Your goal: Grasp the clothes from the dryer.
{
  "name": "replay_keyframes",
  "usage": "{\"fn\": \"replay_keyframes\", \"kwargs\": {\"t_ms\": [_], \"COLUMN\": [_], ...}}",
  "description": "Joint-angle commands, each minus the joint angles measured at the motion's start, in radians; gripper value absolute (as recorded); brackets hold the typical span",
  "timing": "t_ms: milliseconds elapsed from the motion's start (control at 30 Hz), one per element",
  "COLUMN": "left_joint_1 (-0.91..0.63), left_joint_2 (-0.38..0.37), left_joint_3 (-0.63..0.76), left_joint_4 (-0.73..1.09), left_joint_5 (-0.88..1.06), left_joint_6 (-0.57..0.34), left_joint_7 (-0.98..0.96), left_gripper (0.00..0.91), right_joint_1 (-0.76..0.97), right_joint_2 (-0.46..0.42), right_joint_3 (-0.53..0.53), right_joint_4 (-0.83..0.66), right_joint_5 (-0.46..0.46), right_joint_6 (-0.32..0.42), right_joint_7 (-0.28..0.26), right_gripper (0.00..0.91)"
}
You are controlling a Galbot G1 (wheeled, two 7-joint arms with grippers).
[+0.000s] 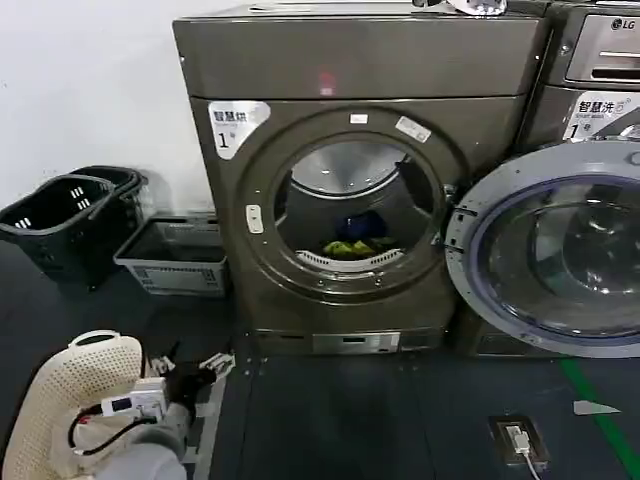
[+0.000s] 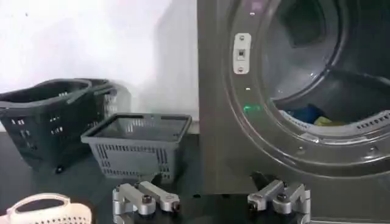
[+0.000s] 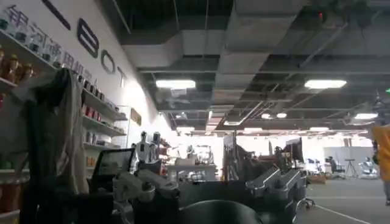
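The bronze-grey dryer point(image 1: 355, 60) stands in the middle with its round door point(image 1: 560, 250) swung open to the right. The clothes point(image 1: 350, 246), a small yellow-green bundle with a dark blue piece behind, lie at the bottom of the drum. In the left wrist view the clothes point(image 2: 318, 117) show low inside the porthole of the dryer point(image 2: 219, 122). My left gripper point(image 1: 205, 372) hangs low near the floor, left of the dryer's front and well short of the opening. That left gripper point(image 2: 212, 204) is open with nothing between its fingers. My right gripper point(image 3: 207, 189) is open and empty, pointing out at the room.
Two black baskets point(image 1: 70, 215) and a grey basket point(image 1: 175, 255) sit on the floor left of the dryer. A grey LG machine point(image 1: 600, 60) stands at the right behind the open door. A floor socket point(image 1: 518, 440) and a green tape line lie at the front right.
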Motion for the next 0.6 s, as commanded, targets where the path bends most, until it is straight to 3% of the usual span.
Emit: {"fn": "replay_keyframes", "kwargs": {"t_ms": [33,600], "left_joint_1": [0.000,-0.004], "left_joint_2": [0.002,-0.003], "left_joint_3": [0.000,0.002], "left_joint_4": [-0.001,0.004], "left_joint_5": [-0.002,-0.002], "left_joint_6": [0.049,0.049], "left_joint_7": [0.000,-0.002], "left_gripper": [0.907,0.907], "right_joint_1": [-0.002,-0.008], "right_joint_2": [-0.001,0.002], "right_joint_3": [0.001,0.006], "right_joint_4": [-0.003,-0.017], "right_joint_5": [0.003,-0.001], "right_joint_6": [0.005,0.009], "right_joint_7": [0.003,0.005], "right_gripper": [0.907,0.907]}}
